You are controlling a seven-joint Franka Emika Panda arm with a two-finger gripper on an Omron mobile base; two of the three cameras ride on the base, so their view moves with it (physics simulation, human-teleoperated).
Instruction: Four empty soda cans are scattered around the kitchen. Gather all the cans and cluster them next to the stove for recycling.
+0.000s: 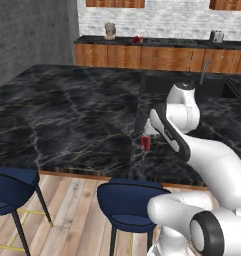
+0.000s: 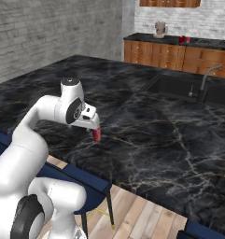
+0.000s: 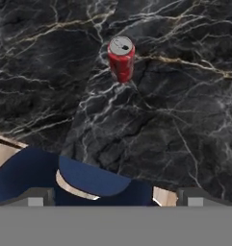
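A small red cylindrical soda can [image 3: 121, 58] stands upright on the black veined marble counter [image 3: 185, 105] near its front edge; the jaws hang above it, spread wide, holding nothing

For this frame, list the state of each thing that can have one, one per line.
Small red soda can with a silvery top: upright on the black marble island counter, not held.
Two-finger gripper: open, holding nothing, apart from the can.
Red cans on the far counter: too small to tell more than standing there.
Dark blue stool: at the island's edge, unoccupied.
Island sink: faucet not running, as far as visible.
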